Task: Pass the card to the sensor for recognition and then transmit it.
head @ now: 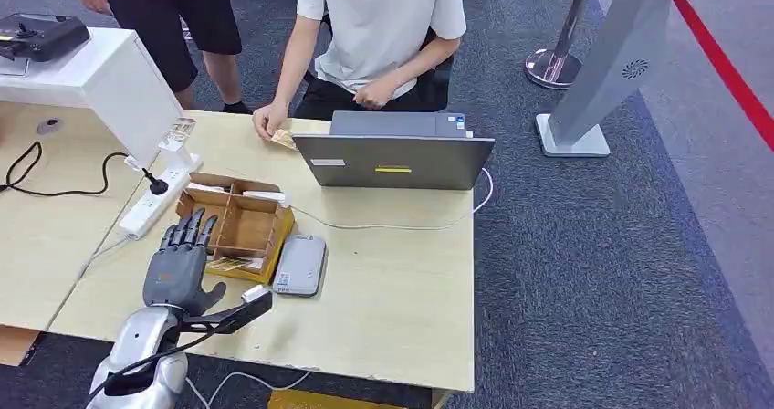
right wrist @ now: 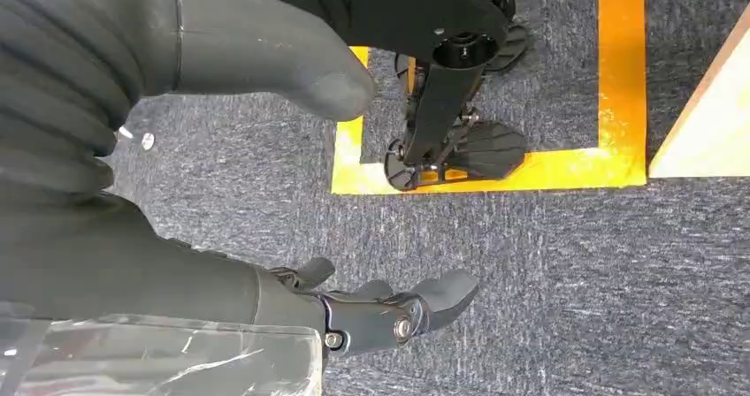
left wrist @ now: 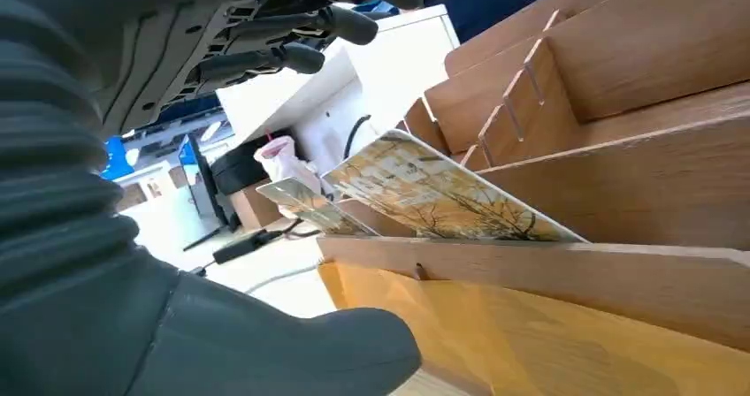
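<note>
Looks like an office or demo space to me: grey-blue carpet (head: 584, 245) all over, a pale wood worktop (head: 402, 281) in the middle with a laptop (head: 394, 158) and someone sitting behind it (head: 383, 26), a white power strip (head: 157, 199) at centre left, plus a chrome queue post (head: 559, 53) and red floor line (head: 721, 62) upper right, like a reception setup.

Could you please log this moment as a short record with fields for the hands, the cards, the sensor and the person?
left hand: open, fingers over the near edge of the wooden organizer
right hand: hanging over carpet, holding nothing
cards: leaning in the organizer's near compartment
sensor: flat on table beside organizer
person: seated behind laptop
</note>
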Motion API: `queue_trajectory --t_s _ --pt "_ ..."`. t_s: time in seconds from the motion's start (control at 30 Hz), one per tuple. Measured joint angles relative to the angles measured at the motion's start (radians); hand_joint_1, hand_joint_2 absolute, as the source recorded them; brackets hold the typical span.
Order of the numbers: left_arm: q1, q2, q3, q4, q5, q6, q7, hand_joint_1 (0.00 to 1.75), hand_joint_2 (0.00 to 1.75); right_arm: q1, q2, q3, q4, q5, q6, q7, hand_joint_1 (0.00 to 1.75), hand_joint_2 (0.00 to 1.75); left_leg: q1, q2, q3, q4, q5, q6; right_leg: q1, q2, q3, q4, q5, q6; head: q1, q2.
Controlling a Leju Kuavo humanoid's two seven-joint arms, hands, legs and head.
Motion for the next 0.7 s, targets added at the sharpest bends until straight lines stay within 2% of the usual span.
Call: queue_trajectory --t_s 0.03,0.7 --pt "0.000 0.000 0.000 0.000 0.000 0.000 0.000 1.75 1.75 0.000 0.000 0.000 0.000 0.000 0.000 0.000 0.00 1.75 0.000 0.000 0.000 0.000 0.000 0.000 0.000 0.000 0.000 0.000 0.000 0.000 0.000 0.000" --pt "0.000 0.009 -0.002 0.003 0.048 0.006 -0.012 1.75 1.75 -0.001 0.002 -0.019 -0.002 0.027 0.004 0.000 0.00 1.75 0.000 0.000 0.000 0.000 0.000 0.000 0.000 0.000 0.000 0.000 0.000 0.000 0.000 0.000"
